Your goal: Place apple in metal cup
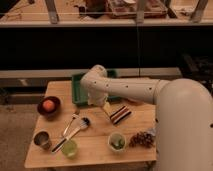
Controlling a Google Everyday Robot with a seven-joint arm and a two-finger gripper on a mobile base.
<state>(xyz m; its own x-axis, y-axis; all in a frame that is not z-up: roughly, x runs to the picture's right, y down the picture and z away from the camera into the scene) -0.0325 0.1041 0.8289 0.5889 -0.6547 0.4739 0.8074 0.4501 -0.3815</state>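
Apple rests in the dark maroon bowl, with the metal cup near it at six o'clock. The gripper hangs over the middle of the table, well apart, so the apple lies at its nine o'clock. Whether the gripper is open or holds anything cannot be told.

The gripper hangs over the table, mostly hidden beneath the white arm. That arm also covers the green tray (its right half).
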